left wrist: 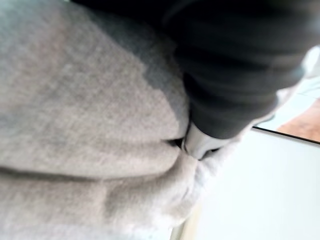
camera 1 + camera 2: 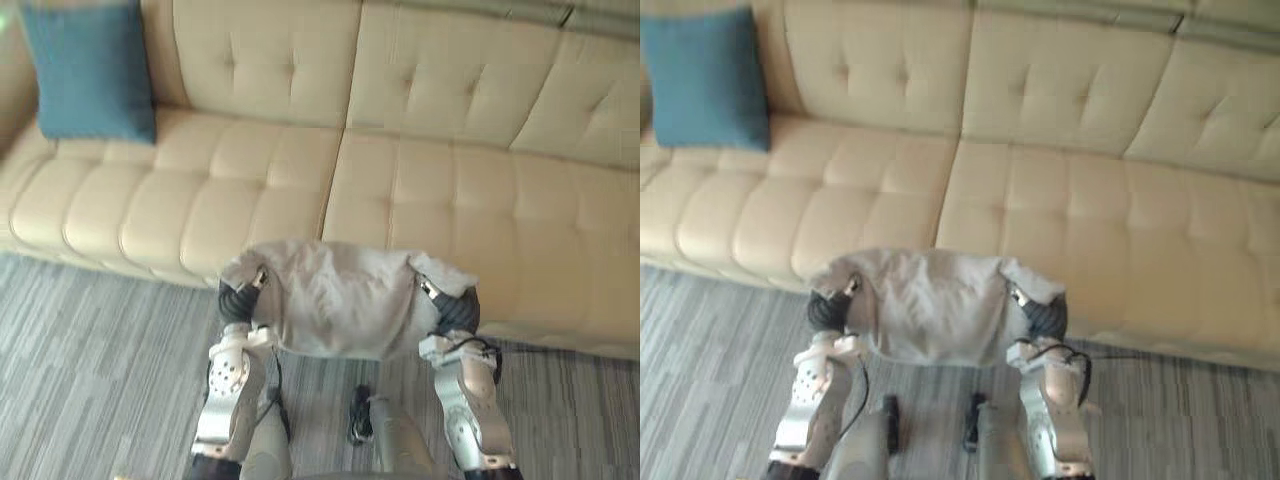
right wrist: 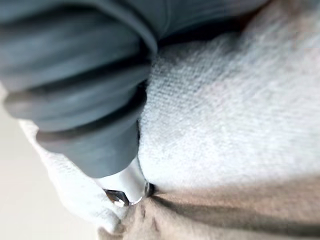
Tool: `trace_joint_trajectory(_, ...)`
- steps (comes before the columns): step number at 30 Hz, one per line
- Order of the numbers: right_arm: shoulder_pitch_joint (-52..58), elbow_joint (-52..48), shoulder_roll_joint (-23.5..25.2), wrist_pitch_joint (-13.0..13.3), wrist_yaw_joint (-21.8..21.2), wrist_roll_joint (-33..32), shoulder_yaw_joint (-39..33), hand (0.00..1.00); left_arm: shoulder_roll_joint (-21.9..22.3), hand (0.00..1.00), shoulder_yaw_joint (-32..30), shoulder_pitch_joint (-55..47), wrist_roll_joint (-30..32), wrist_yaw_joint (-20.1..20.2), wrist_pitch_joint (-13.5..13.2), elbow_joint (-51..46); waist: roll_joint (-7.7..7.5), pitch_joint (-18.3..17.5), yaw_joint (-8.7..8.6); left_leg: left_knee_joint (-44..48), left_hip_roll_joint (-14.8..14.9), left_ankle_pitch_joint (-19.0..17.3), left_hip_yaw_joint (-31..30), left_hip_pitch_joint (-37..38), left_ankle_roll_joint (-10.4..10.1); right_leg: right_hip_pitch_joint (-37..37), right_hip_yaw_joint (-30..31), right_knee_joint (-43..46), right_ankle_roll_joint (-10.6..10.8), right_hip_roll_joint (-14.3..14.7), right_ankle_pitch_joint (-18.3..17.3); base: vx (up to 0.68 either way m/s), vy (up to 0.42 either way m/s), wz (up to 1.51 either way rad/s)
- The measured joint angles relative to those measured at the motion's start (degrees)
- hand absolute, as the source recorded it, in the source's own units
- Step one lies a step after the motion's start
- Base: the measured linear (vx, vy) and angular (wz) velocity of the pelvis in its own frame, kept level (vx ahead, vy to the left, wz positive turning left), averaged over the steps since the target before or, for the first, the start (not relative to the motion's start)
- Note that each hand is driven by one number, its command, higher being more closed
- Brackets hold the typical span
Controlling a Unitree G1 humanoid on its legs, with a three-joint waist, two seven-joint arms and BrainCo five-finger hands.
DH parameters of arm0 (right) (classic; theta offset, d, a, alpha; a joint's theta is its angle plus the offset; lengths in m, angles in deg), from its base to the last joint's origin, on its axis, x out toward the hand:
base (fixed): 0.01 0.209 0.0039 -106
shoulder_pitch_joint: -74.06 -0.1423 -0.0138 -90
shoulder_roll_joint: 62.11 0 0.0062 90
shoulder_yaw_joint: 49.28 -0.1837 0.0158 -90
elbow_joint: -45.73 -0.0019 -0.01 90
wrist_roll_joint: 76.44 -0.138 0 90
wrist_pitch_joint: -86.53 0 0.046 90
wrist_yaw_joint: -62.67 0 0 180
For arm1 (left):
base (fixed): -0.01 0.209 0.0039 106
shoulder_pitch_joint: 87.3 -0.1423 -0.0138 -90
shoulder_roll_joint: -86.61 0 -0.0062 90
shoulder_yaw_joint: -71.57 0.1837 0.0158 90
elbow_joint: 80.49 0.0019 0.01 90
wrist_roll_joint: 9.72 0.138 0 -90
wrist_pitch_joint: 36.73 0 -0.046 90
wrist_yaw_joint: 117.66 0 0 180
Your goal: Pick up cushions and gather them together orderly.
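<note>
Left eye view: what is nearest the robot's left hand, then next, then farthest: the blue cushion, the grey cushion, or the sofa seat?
1. Grey cushion: touching the left hand, on its right side.
2. Sofa seat: just behind the hand.
3. Blue cushion: far back, at the sofa's left end, against the backrest.

No legible text, label, brand, number or sign found. Surfaces inspected: grey cushion [image 2: 340,300], blue cushion [image 2: 90,75], sofa [image 2: 450,190], floor [image 2: 90,350]. None carries any marking that can be read.
</note>
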Motion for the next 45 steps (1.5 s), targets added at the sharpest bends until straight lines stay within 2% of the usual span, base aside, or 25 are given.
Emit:
trace_joint_trajectory(3,4.17,0.0,0.17,-0.15,-1.81,0.24,0.01,1.0,-0.04,1.0,0.41,-3.75,0.0,1.41,0.14,-0.42,0.05,-3.01,0.16,-3.53,-0.17,0.27,0.85,4.51,-0.01,3.92,0.16,-2.72,0.03,0.2,0.0,0.13,0.038,-0.07)
trace_joint_trajectory(8,6.16,-0.01,0.77,-0.68,-2.51,1.8,0.01,1.0,-0.02,1.0,0.42,-6.65,0.02,2.44,0.87,-0.41,0.23,-4.37,0.31,-3.36,-0.15,0.49,0.64,7.48,0.19,7.96,0.38,-4.88,0.18,0.57,-0.11,0.09,0.013,-0.02)
trace_joint_trajectory(10,7.17,-0.07,0.76,-0.75,-2.55,1.83,0.01,1.0,-0.01,1.0,0.52,-7.4,0.04,2.6,1.87,-0.37,0.23,-4.27,0.48,5.67,0.06,0.48,-1.88,5.17,0.29,10.35,0.31,-5.49,0.21,0.54,-0.82,0.0,-0.011,0.03)
trace_joint_trajectory(12,8.64,-1.25,0.68,-0.76,-2.55,1.83,-0.01,1.0,0.01,1.0,1.07,-8.11,0.07,2.63,1.89,-0.39,0.65,-4.14,0.84,17.52,0.89,1.92,-4.2,0.75,2.45,12.02,0.43,-4.64,-0.31,0.77,-2.47,0.0,0.0,-0.08)
trace_joint_trajectory(13,9.7,-2.56,0.71,-0.76,-2.55,1.74,0.0,1.0,0.02,1.0,1.14,-8.3,0.12,2.64,1.88,-0.39,1.06,-4.33,1.21,23.77,1.78,4.07,-4.65,-2.39,4.57,12.03,0.88,-3.82,-0.74,1.18,-3.73,0.01,0.015,-0.13)
trace_joint_trajectory(15,10.23,-4.07,0.72,-0.84,-2.53,1.68,-0.01,1.0,-0.01,1.0,1.16,-8.36,0.16,2.71,1.89,-0.41,0.78,-4.07,1.5,30.4,3.07,8.01,-4.2,-6.93,4.29,12.19,1.68,-3.53,-1.68,1.46,-4.31,0.06,0.019,-0.13)
trace_joint_trajectory(18,9.64,-4.69,0.7,-0.78,-1.75,1.27,-0.25,1.0,0.36,1.0,2.22,-8.72,0.17,2.77,2.82,-0.37,1.12,-4.4,1.51,25.09,1.98,1.35,-3.42,-8.92,3.31,12.52,2.72,-4.86,-2.5,1.36,-4.07,0.14,0.07,-0.1)
trace_joint_trajectory(20,8.89,-4.64,0.64,-0.79,-1.33,1.29,-0.25,1.0,0.94,1.0,2.21,-9.67,0.35,2.78,2.93,-0.37,0.77,-4.91,1.84,11.81,-0.58,-0.15,-3.71,-8.79,2.03,13.18,4.17,-7.08,-2.59,1.05,-3.98,0.23,0.176,-0.26)
trace_joint_trajectory(21,8.18,-4.35,0.59,-0.79,-1.17,1.53,-0.24,1.0,0.94,1.0,2.21,-10.33,0.85,2.82,2.94,-0.39,0.98,-5.02,2.3,4.07,-1.62,0.93,-4.41,-7.81,1.08,13.84,5.15,-7.85,-1.97,0.94,-4.3,0.25,0.196,-0.45)
trace_joint_trajectory(22,7.87,-4.08,0.56,-0.79,-1.16,1.64,-0.24,1.0,0.96,1.0,2.24,-10.71,0.86,2.82,2.99,-0.39,1.32,-5.29,2.62,0.97,-2.1,1.74,-5.24,-7.19,1.27,14.0,5.72,-7.84,-1.31,0.9,-4.68,0.23,0.19,-0.62)
trace_joint_trajectory(23,7.56,-3.42,0.5,-0.93,-0.99,1.87,-0.2,1.0,0.58,1.0,2.52,-11.47,0.89,2.82,3.19,-0.33,1.96,-6.19,3.44,-0.91,-2.74,6.39,-5.94,-6.14,2.52,14.33,7.25,-7.59,0.46,0.71,-5.78,0.35,0.272,-0.61)
trace_joint_trajectory(24,7.46,-1.82,0.77,-1.38,-0.98,1.99,0.19,1.0,-0.7,1.0,2.54,-12.0,0.92,2.82,3.58,-0.31,0.19,-7.0,3.68,0.39,-3.96,4.63,-3.79,-5.09,3.54,15.74,9.0,-8.53,1.34,-0.83,-6.31,0.38,0.261,-0.52)
trace_joint_trajectory(26,7.51,-1.03,0.6,-2.12,-0.95,2.02,0.68,1.0,-1.09,1.0,2.55,-12.15,1.04,2.8,3.92,-0.29,-0.96,-8.6,3.68,2.99,-4.75,2.35,-1.2,-4.94,4.99,16.13,10.43,-7.36,4.34,-2.4,-4.16,0.48,0.273,-0.4)
trace_joint_trajectory(28,6.88,-0.42,0.83,-2.27,-0.98,2.01,0.67,1.0,-1.21,1.0,2.61,-11.53,1.82,2.79,4.04,-0.27,-1.24,-8.77,3.54,2.74,-5.53,1.53,0.92,-2.76,6.29,13.66,11.72,-0.99,7.78,-3.63,-2.2,0.4,0.243,-0.41)
trace_joint_trajectory(29,6.22,0.51,0.85,-2.26,-1.01,2.03,0.67,1.0,-1.47,1.0,2.58,-11.18,2.0,2.78,4.03,-0.27,-1.18,-8.68,3.54,1.53,-5.68,1.24,1.87,-0.73,6.75,11.49,12.04,4.44,10.22,-4.01,-0.59,0.3,0.183,-0.48)
trace_joint_trajectory(30,5.28,2.4,1.0,-2.26,-1.07,2.1,0.67,1.0,-2.0,1.0,2.56,-10.77,2.01,2.77,4.03,-0.15,-0.87,-8.4,3.41,-0.96,-5.75,0.9,2.69,3.41,7.24,8.37,11.67,13.03,11.25,-4.82,2.2,0.32,0.176,-0.52)
trace_joint_trajectory(31,4.85,4.16,1.0,-2.29,-1.1,2.85,0.67,1.0,-2.55,1.0,2.56,-10.5,2.02,2.77,4.03,-0.11,-0.61,-8.23,3.31,-3.57,-5.66,0.8,3.53,7.45,7.24,6.25,9.92,19.93,9.93,-5.33,1.68,0.24,0.111,-0.43)
trace_joint_trajectory(33,4.79,5.62,0.93,-2.37,-1.2,4.21,0.67,1.0,-3.1,1.0,2.55,-10.07,2.12,2.77,3.88,-0.11,0.44,-8.39,3.26,-6.38,-4.62,0.27,4.23,11.19,6.71,3.57,6.22,22.39,7.86,-5.54,0.36,0.19,0.034,-0.24)
trace_joint_trajectory(35,4.62,5.87,1.05,-2.57,-1.39,4.23,0.71,1.0,-3.67,1.0,2.3,-9.08,2.59,2.77,3.79,-0.08,-0.24,-8.69,2.79,-6.59,-3.83,-0.25,3.93,11.93,6.01,2.03,3.74,16.93,6.54,-5.44,-0.33,0.16,-0.064,0.02)
trace_joint_trajectory(36,4.06,5.94,1.01,-2.59,-1.56,4.22,0.71,1.0,-3.68,1.0,1.85,-8.75,2.6,2.77,3.81,0.04,-0.92,-8.69,2.37,-6.47,-3.6,-0.67,3.71,11.91,5.3,1.85,2.97,9.08,5.16,-4.91,0.69,0.13,-0.15,0.08)
trace_joint_trajectory(37,3.16,6.19,1.24,-2.62,-1.61,4.24,0.73,1.0,-3.9,1.0,1.49,-8.76,2.59,2.79,3.84,0.27,-2.08,-8.79,2.08,-5.71,-4.23,-1.34,3.14,11.58,4.27,2.4,3.14,-0.38,3.08,-4.18,7.12,0.16,-0.202,0.05)
trace_joint_trajectory(38,2.77,6.29,1.68,-2.62,-1.65,4.23,0.67,1.0,-3.92,1.0,1.3,-8.61,2.59,2.8,3.84,0.74,-3.08,-8.86,2.01,-5.34,-5.07,-1.94,2.36,11.61,3.47,3.24,3.48,-3.24,3.03,-3.97,7.24,0.13,-0.175,-0.14)
trace_joint_trajectory(40,1.3,8.13,0.52,-2.91,-1.66,4.23,0.11,1.0,-1.92,1.0,1.26,-8.25,3.07,2.85,4.41,4.34,0.5,-8.14,2.19,-5.79,-2.85,-2.76,-1.22,11.69,3.06,7.92,2.62,-10.88,2.48,-1.08,8.04,0.09,-0.134,-0.12)
trace_joint_trajectory(42,1.86,8.13,0.21,-3.06,-1.66,4.23,-0.35,1.0,-0.64,1.0,1.25,-8.29,4.27,2.89,4.6,4.54,1.42,-8.06,2.18,-6.38,-1.83,-2.75,-2.52,11.75,3.05,9.02,1.77,-12.78,1.77,0.27,8.59,0.05,-0.136,0.1)
trace_joint_trajectory(45,1.85,7.69,0.26,-3.14,-1.65,4.2,-0.35,1.0,-0.03,1.0,1.18,-7.79,4.82,2.89,4.59,4.1,1.65,-8.27,2.16,-8.2,-1.17,-2.13,-4.49,11.73,2.13,10.12,-0.09,-14.91,1.25,1.07,8.9,0.04,-0.092,0.22)
